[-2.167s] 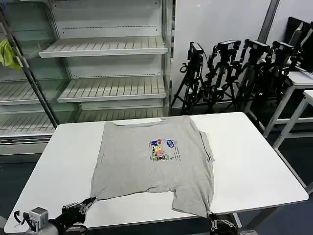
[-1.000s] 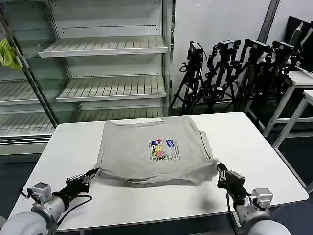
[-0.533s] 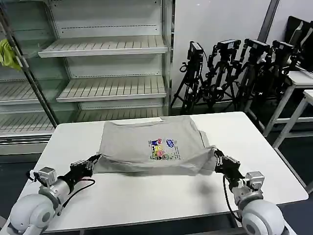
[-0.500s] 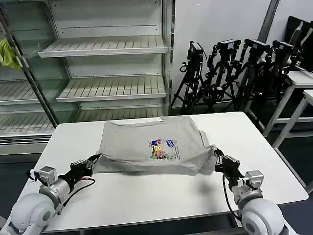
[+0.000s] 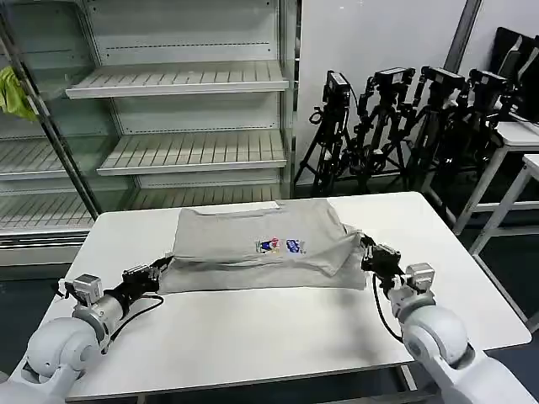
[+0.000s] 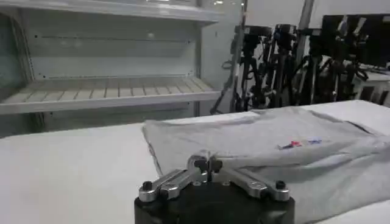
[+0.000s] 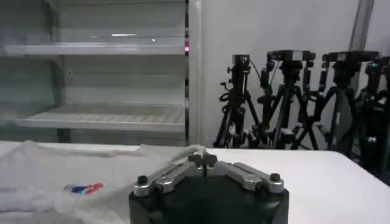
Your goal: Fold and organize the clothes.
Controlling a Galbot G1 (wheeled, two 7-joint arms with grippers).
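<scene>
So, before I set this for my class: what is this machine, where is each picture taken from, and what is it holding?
It is a two-armed robot, each arm ending in a gripper with two fingers. One picture looks down from a camera on its head; the other two come from cameras on each wrist, looking past that arm's own gripper. On the white table lies a light grey T-shirt with a small coloured print. The left gripper is shut on one near corner of it, the right gripper on the other, and the near edge is lifted and carried over toward the far edge. Behind stand empty shelves and camera tripods.
</scene>
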